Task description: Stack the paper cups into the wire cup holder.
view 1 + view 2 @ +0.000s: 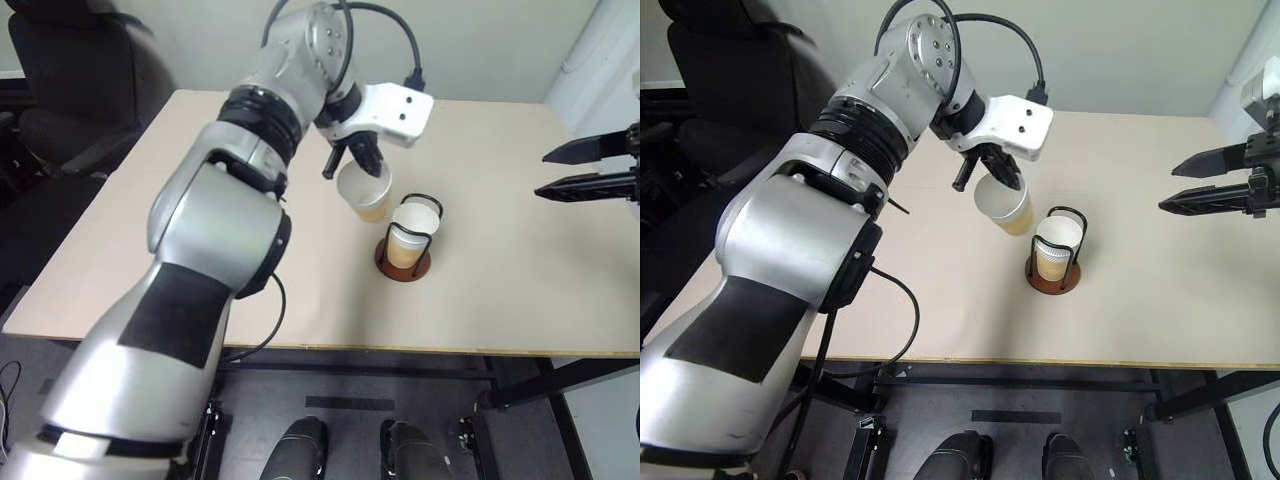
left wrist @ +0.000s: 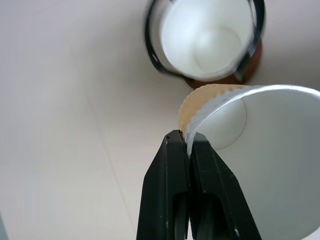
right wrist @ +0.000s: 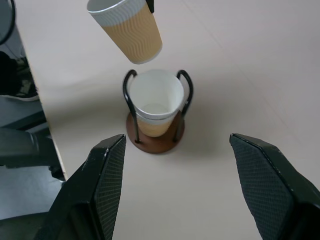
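While one paper cup sits in the wire cup holder [image 1: 404, 252] on the table [image 1: 500, 300], the job looks partly done. From the head view, the left gripper [image 1: 357, 160] pinches the rim of a second cup [image 1: 366, 192] and holds it in the air, tilted, just beside the holder and a bit above it. The right gripper [image 1: 590, 168] hangs well off to the side with its two fingers spread wide and nothing in them.

In the left wrist view, the black fingers [image 2: 172, 190] are squeezed tight on the white rim of the held cup [image 2: 260, 150]. The holder [image 2: 250, 60] with its cup inside [image 2: 207, 40] is close ahead.

In the right wrist view, the wide fingers [image 3: 107, 175] frame the holder [image 3: 155, 142]. The held cup [image 3: 131, 30] floats over the cup in the holder [image 3: 156, 102], not yet touching it.

I think it must be straightened and lowered in. I cannot see any other cup, so I cannot tell what else is left.
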Controlling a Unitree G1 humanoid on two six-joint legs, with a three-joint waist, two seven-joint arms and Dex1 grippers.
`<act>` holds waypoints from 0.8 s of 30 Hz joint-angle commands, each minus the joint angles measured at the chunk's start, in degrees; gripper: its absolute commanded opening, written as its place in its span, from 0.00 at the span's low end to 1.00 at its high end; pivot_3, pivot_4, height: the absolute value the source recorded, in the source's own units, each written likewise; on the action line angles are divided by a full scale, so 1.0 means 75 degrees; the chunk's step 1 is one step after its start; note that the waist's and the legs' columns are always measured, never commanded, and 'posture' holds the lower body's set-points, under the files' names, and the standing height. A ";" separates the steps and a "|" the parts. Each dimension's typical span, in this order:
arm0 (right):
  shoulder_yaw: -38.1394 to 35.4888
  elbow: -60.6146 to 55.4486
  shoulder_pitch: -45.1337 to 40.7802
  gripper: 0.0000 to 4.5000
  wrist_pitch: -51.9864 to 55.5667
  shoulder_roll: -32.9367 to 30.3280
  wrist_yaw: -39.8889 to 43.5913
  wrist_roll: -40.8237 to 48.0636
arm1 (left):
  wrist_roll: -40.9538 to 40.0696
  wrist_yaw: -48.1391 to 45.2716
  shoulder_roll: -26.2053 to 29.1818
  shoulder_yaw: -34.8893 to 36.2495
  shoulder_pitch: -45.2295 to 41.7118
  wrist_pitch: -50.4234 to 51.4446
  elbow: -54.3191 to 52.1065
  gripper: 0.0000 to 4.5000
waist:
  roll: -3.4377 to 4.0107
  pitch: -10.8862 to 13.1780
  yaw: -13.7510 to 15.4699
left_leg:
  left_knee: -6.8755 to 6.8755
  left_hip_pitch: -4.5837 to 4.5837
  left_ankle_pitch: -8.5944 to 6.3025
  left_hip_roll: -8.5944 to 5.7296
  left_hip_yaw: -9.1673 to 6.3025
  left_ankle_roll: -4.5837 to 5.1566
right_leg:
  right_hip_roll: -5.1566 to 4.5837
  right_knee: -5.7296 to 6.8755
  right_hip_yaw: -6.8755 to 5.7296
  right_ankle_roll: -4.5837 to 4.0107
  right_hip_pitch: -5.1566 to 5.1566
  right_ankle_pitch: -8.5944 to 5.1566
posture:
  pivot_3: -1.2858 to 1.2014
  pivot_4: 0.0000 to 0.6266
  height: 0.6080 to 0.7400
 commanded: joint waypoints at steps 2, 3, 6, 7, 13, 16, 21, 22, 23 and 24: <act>-0.0163 0.0062 -0.0151 0.74 -0.0175 -0.0230 0.0085 -0.0223 | -0.0210 0.0320 -0.0144 0.0283 -0.0509 0.0157 -0.0096 0.01 | 0.0000 0.0000 0.0007 | 0.0001 -0.0001 0.0000 -0.0002 0.0002 0.0000 | 0.0005 -0.0002 -0.0005 0.0000 0.0001 0.0000 | 0.52 0.24 1.00; -0.0195 0.0031 -0.0101 0.74 -0.0178 -0.0264 0.0101 -0.0231 | -0.0246 0.0339 -0.0198 0.0318 -0.0510 0.0179 -0.0094 0.01 | 0.0000 0.0000 0.0008 | 0.0001 -0.0002 -0.0001 -0.0002 -0.0001 0.0001 | -0.0002 -0.0002 -0.0001 0.0000 0.0001 0.0000 | 0.52 0.24 1.00; -0.0256 -0.0062 0.0007 0.74 -0.0140 -0.0341 0.0112 -0.0234 | -0.0335 0.0441 -0.0336 0.0447 -0.0504 0.0230 -0.0091 0.01 | 0.0000 0.0000 0.0012 | 0.0001 -0.0001 -0.0002 -0.0003 0.0003 0.0003 | -0.0003 -0.0002 -0.0001 0.0002 0.0003 -0.0003 | 0.52 0.24 1.00; -0.0271 -0.0088 0.0049 0.74 -0.0125 -0.0380 0.0117 -0.0233 | -0.0344 0.0465 -0.0381 0.0469 -0.0494 0.0249 -0.0089 0.01 | -0.0001 0.0001 0.0013 | 0.0001 -0.0001 -0.0002 -0.0006 0.0004 0.0003 | -0.0001 -0.0002 -0.0004 0.0002 0.0002 -0.0003 | 0.52 0.24 1.00; -0.0412 -0.0226 0.0331 0.74 -0.0074 -0.0601 0.0098 -0.0167 | -0.0390 0.0405 -0.0564 0.0510 -0.0416 0.0265 -0.0090 0.01 | -0.0001 0.0001 0.0015 | 0.0002 0.0001 -0.0003 -0.0009 0.0012 0.0004 | -0.0005 -0.0001 -0.0002 0.0013 0.0004 -0.0002 | 0.52 0.24 1.00; -0.0469 -0.0300 0.0421 0.74 -0.0049 -0.0634 0.0063 -0.0132 | -0.0427 0.0392 -0.0635 0.0516 -0.0412 0.0274 -0.0092 0.01 | -0.0001 0.0001 0.0017 | 0.0002 0.0002 -0.0003 -0.0008 0.0014 0.0004 | -0.0005 0.0001 -0.0001 0.0035 0.0004 0.0008 | 0.52 0.24 1.00; -0.0550 -0.0389 0.0532 0.74 -0.0027 -0.0645 0.0011 -0.0101 | -0.0441 0.0291 -0.0763 0.0480 -0.0288 0.0258 -0.0091 0.01 | -0.0001 0.0001 0.0020 | 0.0005 0.0002 -0.0003 -0.0009 0.0012 0.0006 | -0.0008 -0.0001 0.0001 0.0040 0.0008 0.0008 | 0.52 0.24 1.00; -0.0557 -0.0405 0.0541 0.74 -0.0020 -0.0642 0.0001 -0.0094 | -0.0435 0.0271 -0.0789 0.0466 -0.0254 0.0251 -0.0090 0.01 | -0.0001 0.0001 0.0021 | 0.0005 0.0002 -0.0004 -0.0010 0.0013 0.0007 | -0.0008 -0.0002 0.0000 0.0041 0.0008 0.0008 | 0.52 0.24 1.00; -0.0568 -0.0424 0.0555 0.74 -0.0011 -0.0642 -0.0011 -0.0083 | -0.0425 0.0254 -0.0813 0.0450 -0.0223 0.0241 -0.0090 0.01 | -0.0001 0.0001 0.0021 | 0.0006 0.0003 -0.0004 -0.0010 0.0013 0.0007 | -0.0009 -0.0002 0.0001 0.0042 0.0010 0.0008 | 0.52 0.24 1.00; -0.0582 -0.0444 0.0577 0.74 -0.0006 -0.0644 -0.0021 -0.0069 | -0.0418 0.0243 -0.0837 0.0440 -0.0195 0.0234 -0.0092 0.01 | -0.0001 0.0001 0.0021 | 0.0007 0.0003 -0.0004 -0.0010 0.0013 0.0007 | -0.0009 -0.0002 0.0001 0.0043 0.0011 0.0008 | 0.52 0.24 1.00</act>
